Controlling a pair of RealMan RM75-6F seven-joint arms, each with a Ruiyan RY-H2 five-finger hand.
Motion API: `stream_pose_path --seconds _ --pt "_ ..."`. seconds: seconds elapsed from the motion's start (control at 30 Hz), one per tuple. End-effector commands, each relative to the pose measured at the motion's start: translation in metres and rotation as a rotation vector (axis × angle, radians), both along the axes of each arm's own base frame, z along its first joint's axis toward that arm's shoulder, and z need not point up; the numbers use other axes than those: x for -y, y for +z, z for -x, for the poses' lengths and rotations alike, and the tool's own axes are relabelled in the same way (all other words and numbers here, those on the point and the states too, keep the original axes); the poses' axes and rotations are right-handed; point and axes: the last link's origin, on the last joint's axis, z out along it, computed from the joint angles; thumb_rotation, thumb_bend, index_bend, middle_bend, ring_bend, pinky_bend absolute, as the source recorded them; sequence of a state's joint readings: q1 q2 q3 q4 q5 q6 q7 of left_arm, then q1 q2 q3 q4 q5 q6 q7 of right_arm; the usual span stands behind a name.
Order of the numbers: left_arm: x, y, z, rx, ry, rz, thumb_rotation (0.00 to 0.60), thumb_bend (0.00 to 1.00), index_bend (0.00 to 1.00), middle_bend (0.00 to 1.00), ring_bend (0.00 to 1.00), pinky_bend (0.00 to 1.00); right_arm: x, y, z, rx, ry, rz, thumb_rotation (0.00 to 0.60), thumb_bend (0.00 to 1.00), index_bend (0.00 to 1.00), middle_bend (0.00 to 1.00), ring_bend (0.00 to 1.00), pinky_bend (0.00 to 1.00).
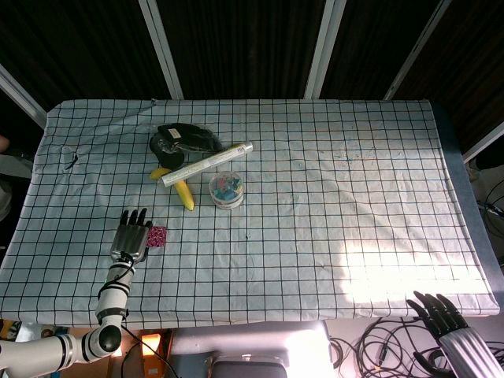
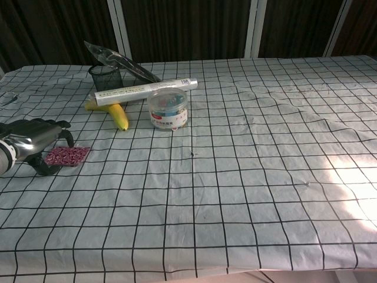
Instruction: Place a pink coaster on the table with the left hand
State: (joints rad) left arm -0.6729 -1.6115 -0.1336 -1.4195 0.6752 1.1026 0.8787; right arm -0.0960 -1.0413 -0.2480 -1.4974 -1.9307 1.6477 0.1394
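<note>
A: From the head view, we see the pink coaster point(image 1: 157, 235) flat on the table point(image 1: 331, 205) at near left, the left hand point(image 1: 131, 239) just beside it, fingers apart, gripping nothing. The right hand point(image 1: 438, 309) hangs past the near right edge, fingers spread.

B: In the chest view we judge the placing still to come; the left hand point(image 2: 34, 139) is closing in to grasp the coaster point(image 2: 67, 155). Writing on the foil roll point(image 2: 144, 89) is too small to read.

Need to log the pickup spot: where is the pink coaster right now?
The pink coaster lies flat on the checked cloth near the table's left front, just right of the left hand, below the banana.
</note>
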Motion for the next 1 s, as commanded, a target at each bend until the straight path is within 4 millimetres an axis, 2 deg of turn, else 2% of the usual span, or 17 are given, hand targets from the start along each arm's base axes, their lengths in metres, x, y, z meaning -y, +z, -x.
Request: stream_pose_path --seconds 0.03,0.37,0.57,0.8,1.0 --pt "-0.001 0.0 0.0 0.0 -0.003 -0.003 0.6 0.36 0.34 0.0 0.0 0.0 0.0 0.0 0.0 0.0 -0.001 0.001 0.6 0.2 0.0 0.0 0.0 0.0" --pt "-0.003 0.002 0.0 0.01 -0.023 -0.028 0.6 0.36 0.42 0.0 0.0 0.0 -0.001 0.0 0.001 -0.001 -0.004 0.006 0.6 0.2 0.0 0.0 0.0 0.0" --pt "0.003 0.011 -0.006 0.019 -0.055 -0.044 0.6 0.36 0.45 0.0 0.0 0.0 -0.002 0.001 0.001 -0.001 -0.004 0.009 0.6 0.2 0.0 0.0 0.0 0.0" --pt "0.04 0.036 -0.01 -0.042 -0.077 -0.019 0.6 0.36 0.45 0.0 0.0 0.0 -0.002 -0.001 0.0 -0.006 -0.004 0.007 0.6 0.2 0.0 0.0 0.0 0.0" --pt "0.073 0.048 0.01 -0.105 -0.057 0.015 0.6 0.36 0.45 0.01 0.0 0.0 -0.002 -0.004 -0.001 -0.013 0.001 0.0 0.6 0.2 0.0 0.0 0.0 0.0"
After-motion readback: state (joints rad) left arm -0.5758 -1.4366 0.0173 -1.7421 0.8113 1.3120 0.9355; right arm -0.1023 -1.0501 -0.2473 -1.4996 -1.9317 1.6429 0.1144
